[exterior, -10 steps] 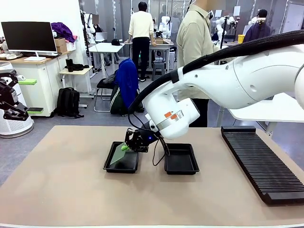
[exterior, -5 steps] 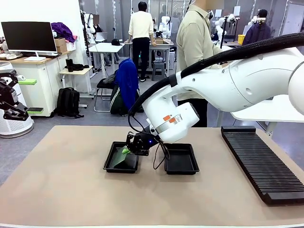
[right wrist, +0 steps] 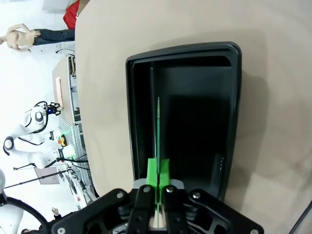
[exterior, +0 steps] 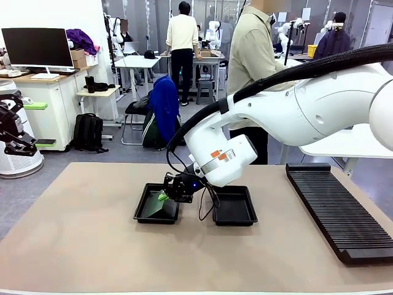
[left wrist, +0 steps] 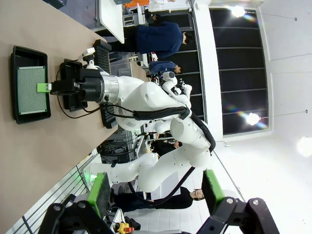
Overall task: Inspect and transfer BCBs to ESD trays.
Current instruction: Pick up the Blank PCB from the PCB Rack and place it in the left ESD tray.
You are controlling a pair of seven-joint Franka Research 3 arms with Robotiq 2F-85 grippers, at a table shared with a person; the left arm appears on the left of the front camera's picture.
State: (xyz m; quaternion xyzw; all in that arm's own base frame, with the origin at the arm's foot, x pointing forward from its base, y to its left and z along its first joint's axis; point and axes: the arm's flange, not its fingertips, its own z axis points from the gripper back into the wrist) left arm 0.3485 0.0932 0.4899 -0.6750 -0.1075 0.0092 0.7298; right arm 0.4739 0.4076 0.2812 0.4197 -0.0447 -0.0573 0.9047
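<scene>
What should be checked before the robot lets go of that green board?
1. Right hand grips the BCB: ok, shut on one edge.
2. BCB inside the tray rim: ok.
3. BCB flat on the tray floor: cannot tell; in the front view the held edge looks raised.
4. Tray floor free of other things: ok, the right wrist view shows bare black floor.
5. Left hand out of the way: ok, open and far from the trays.
6. Second tray free for the next board: ok.
</scene>
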